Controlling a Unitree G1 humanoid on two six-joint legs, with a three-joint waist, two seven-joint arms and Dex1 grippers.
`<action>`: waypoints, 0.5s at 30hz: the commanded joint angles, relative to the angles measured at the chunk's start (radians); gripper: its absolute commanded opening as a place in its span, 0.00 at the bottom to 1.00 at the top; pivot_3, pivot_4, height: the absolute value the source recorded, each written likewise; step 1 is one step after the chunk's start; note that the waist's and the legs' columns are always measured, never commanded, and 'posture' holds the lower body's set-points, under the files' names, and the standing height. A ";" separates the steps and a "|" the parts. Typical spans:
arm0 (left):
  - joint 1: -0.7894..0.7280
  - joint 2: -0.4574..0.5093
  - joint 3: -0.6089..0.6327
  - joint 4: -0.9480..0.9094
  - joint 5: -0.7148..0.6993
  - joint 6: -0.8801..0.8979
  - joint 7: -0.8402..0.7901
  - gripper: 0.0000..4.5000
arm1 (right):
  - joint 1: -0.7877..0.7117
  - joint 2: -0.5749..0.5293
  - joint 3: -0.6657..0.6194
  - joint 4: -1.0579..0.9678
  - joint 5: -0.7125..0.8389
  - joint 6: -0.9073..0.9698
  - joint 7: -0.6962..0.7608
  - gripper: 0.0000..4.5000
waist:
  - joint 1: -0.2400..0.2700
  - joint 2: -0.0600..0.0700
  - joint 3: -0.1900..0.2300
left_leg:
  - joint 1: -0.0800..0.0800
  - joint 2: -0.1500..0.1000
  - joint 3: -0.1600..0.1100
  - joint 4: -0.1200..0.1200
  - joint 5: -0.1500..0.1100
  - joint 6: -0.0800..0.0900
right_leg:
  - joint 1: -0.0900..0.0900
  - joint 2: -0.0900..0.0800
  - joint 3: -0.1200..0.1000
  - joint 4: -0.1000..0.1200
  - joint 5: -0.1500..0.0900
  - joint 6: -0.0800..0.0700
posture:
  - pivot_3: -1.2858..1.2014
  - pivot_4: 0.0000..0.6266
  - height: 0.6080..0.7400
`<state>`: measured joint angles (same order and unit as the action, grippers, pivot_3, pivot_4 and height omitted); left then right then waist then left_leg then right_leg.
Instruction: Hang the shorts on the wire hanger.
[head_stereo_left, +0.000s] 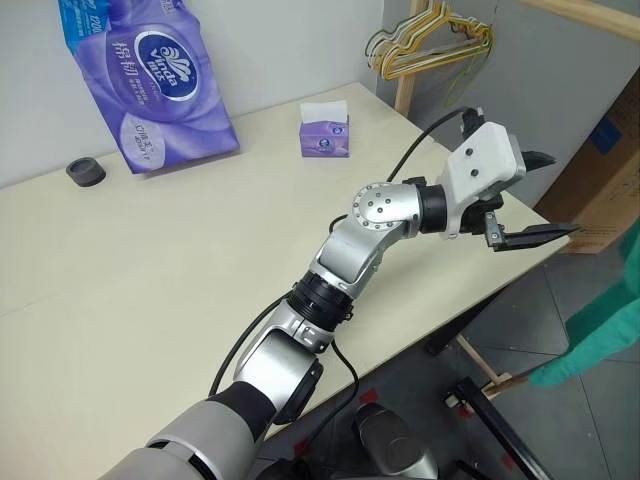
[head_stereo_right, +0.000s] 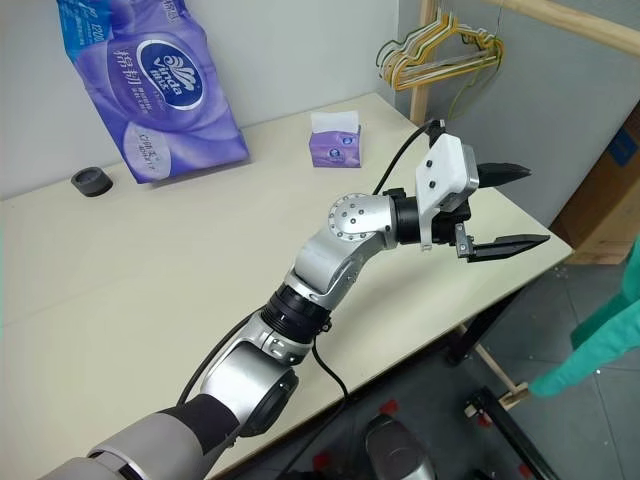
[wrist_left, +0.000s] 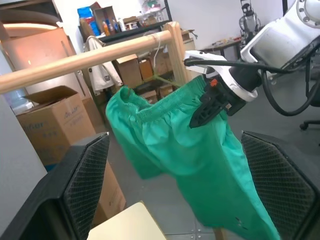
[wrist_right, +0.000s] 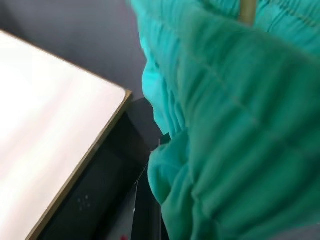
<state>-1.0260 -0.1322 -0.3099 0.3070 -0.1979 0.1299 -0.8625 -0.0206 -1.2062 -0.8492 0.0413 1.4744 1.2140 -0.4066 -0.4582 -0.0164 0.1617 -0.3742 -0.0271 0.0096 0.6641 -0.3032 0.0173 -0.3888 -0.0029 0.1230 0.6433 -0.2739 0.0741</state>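
While the pale cream rectangular table (head_stereo_left: 150, 290) lies mostly bare, its far right corner and right edge end at a dark floor strip, and the left gripper (head_stereo_left: 545, 195) reaches out past that corner into open air. Its silver arm stretches across the tabletop, bent at the elbow, with the white wrist block turned to the right and the two black fingers spread wide apart, nothing between them. On the table's far side stand a purple plastic pack of tissue rolls (head_stereo_left: 145, 75), a small purple tissue box (head_stereo_left: 325, 135) and a black round cap (head_stereo_left: 86, 172), all well apart from the arm. Bunched gold and green wire hangers (head_stereo_left: 430, 40) hang on a light wooden rail beyond the corner. In the left wrist view, the teal-green soft cloth shorts (wrist_left: 200, 155) dangle by the gathered waistband beside the light wooden rod (wrist_left: 85, 60), and the right gripper (wrist_left: 207, 107) pinches the waistband with its black fingers closed. I cannot make out the thin wire hanger clearly.
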 joint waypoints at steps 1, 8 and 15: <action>-0.022 -0.015 -0.006 -0.018 0.007 -0.024 -0.002 0.98 | -0.038 0.007 -0.002 -0.015 0.006 0.037 -0.013 0.00 | 0.000 0.000 0.000 | 0.000 0.000 0.000 0.000 0.000 0.000 | 0.000 0.000 0.000 0.000 0.000 0.000 | 0.32 0.20 1.00; -0.003 0.001 -0.039 -0.039 0.019 -0.034 -0.041 0.98 | -0.092 0.025 0.004 -0.023 -0.030 0.064 -0.027 0.00 | -0.003 0.000 0.000 | 0.000 0.000 0.000 0.000 0.000 0.000 | 0.000 0.000 0.000 0.001 0.000 0.000 | 0.32 0.21 1.00; -0.012 -0.007 -0.037 -0.025 0.035 -0.052 -0.024 1.00 | -0.102 0.038 -0.028 -0.072 -0.068 0.089 -0.027 0.31 | -0.002 0.000 0.000 | 0.000 0.000 0.000 0.000 0.000 0.000 | 0.000 0.000 0.001 0.000 0.000 0.001 | 0.32 0.21 1.00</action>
<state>-1.0239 -0.1255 -0.3471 0.3064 -0.1676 0.0998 -0.8949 -0.1058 -1.1640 -0.8413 0.0049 1.4109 1.2970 -0.4379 -0.4597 -0.0161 0.1615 -0.3741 -0.0268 0.0096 0.6644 -0.3032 0.0173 -0.3888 -0.0028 0.1236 0.6437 -0.2734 0.0750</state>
